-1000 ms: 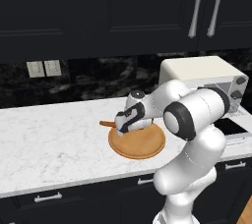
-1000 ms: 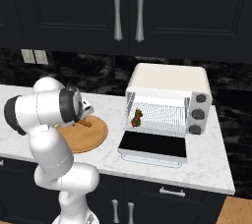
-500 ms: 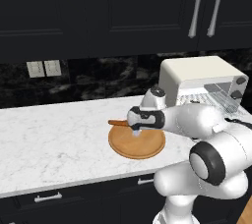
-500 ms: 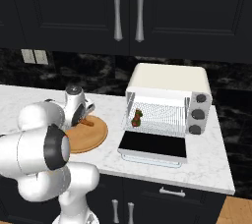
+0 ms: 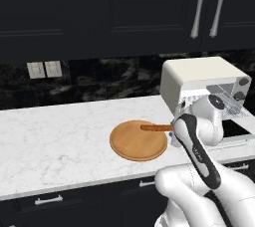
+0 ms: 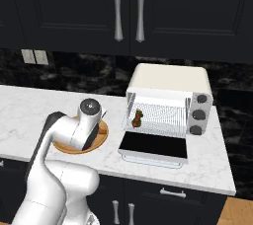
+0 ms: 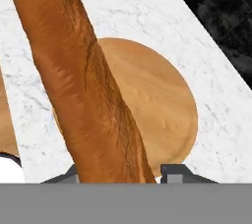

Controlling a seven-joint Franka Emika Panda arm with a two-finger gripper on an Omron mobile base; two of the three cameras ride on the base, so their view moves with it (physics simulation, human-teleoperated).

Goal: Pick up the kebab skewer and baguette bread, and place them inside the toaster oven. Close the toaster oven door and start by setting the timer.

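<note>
A white marble counter [image 5: 60, 141] runs along the black backsplash. A round wooden plate [image 5: 138, 140] lies near its front edge, toward the right half. The cream toaster oven [image 6: 170, 98] stands further right against the back edge, its door [image 6: 154, 146] folded down flat toward the front edge.

Glossy white arm [image 5: 209, 191], dark joints

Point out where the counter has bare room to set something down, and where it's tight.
Bare room: the white marble counter left of the round wooden plate, back to the dark backsplash, and the strip right of the toaster oven. Tight: between plate and oven, where the gripper holds the baguette bread beside the lowered toaster oven door.
</note>
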